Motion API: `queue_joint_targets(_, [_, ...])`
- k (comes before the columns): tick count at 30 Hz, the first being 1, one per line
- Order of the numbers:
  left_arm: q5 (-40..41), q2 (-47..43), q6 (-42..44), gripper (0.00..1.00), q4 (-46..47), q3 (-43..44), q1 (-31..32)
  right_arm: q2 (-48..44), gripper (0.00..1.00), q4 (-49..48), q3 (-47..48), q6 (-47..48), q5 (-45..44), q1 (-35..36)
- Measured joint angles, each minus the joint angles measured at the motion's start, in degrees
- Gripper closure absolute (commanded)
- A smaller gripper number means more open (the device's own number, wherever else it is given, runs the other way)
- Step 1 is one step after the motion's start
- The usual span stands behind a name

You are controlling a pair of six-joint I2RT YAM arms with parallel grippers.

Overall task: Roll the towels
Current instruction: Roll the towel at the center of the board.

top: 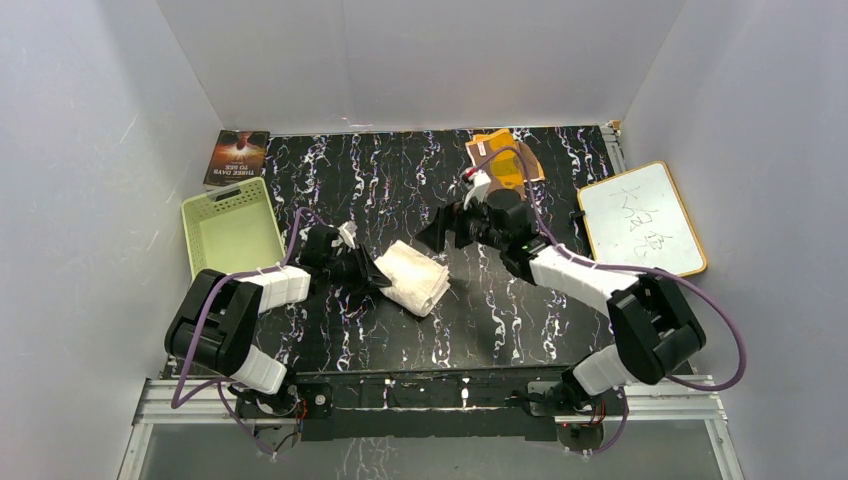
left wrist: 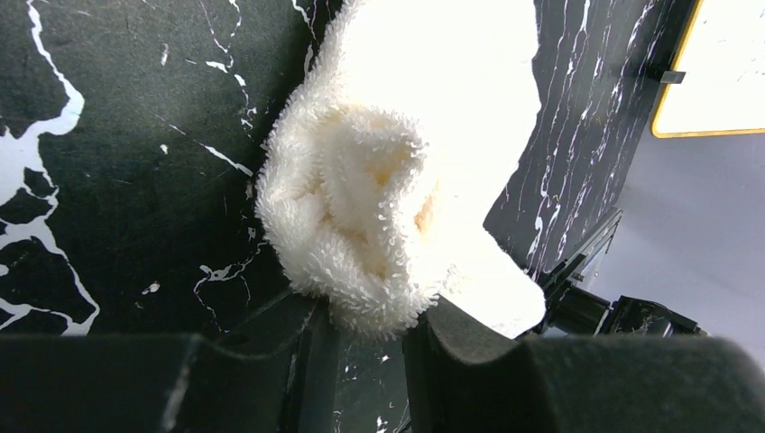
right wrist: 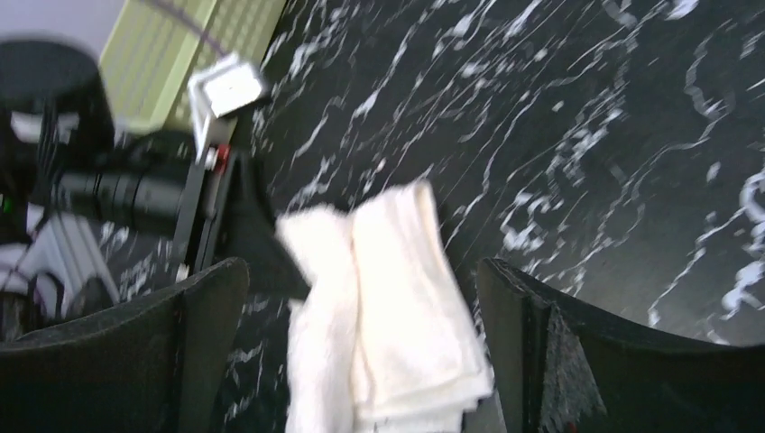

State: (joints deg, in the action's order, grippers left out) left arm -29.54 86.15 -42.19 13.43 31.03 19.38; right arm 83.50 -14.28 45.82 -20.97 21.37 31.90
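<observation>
Cream towel (top: pixel 418 277) lies partly rolled in the middle of the table (top: pixel 400 180). Left gripper (top: pixel 378 274) pinches its left end. Right gripper (top: pixel 442 231) hangs wide open just beyond the cream towel, holding nothing. Brown towel (top: pixel 507 160) lies well beyond it.

Left arm (top: pixel 278 286): rounded white link shells between chunky black joint housings. A purple cable (top: pixel 180 385) loops from base to wrist, and a small white block (top: pixel 347 233) is mounted at the wrist.
Left fingers (left wrist: pixel 505 370): matt black, thick, with curved inner edges.
Right arm (top: pixel 575 275): same white shells and black joints. A second purple cable (top: pixel 738 350) hangs in a wide loop, and a second white block (top: pixel 480 186) is mounted at the wrist.
Right fingers (right wrist: pixel 586 352): black, broad, with grainy padded faces.
</observation>
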Motion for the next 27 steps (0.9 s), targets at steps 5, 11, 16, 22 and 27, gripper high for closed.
queue_joint_targets(5, [0.0, 0.0, 0.5, 0.73, -0.3, 0.0, 0.0, 7.5, 0.02, 1.9, 8.2, 2.2, -5.6, -1.0])
queue_joint_targets(11, [-0.4, 0.6, 1.1, 0.70, -1.5, 0.9, 0.0, 5.7, 0.02, 7.0, 7.7, 19.1, -22.4, 21.1])
queue_joint_targets(16, [-0.5, 0.7, 1.7, 0.68, -2.9, 1.5, 0.0, 4.6, 0.02, 11.7, 6.5, 30.3, -26.5, 29.3])
queue_joint_targets(22, [-0.7, 0.7, 2.5, 0.67, -4.1, 1.9, 0.0, 11.7, 0.18, 18.3, 6.8, 36.9, -33.8, 31.6])
queue_joint_targets(27, [-0.9, 0.7, 2.8, 0.66, -4.7, 1.9, 0.0, 15.3, 0.28, 21.0, 10.5, 38.5, -36.3, 32.3])
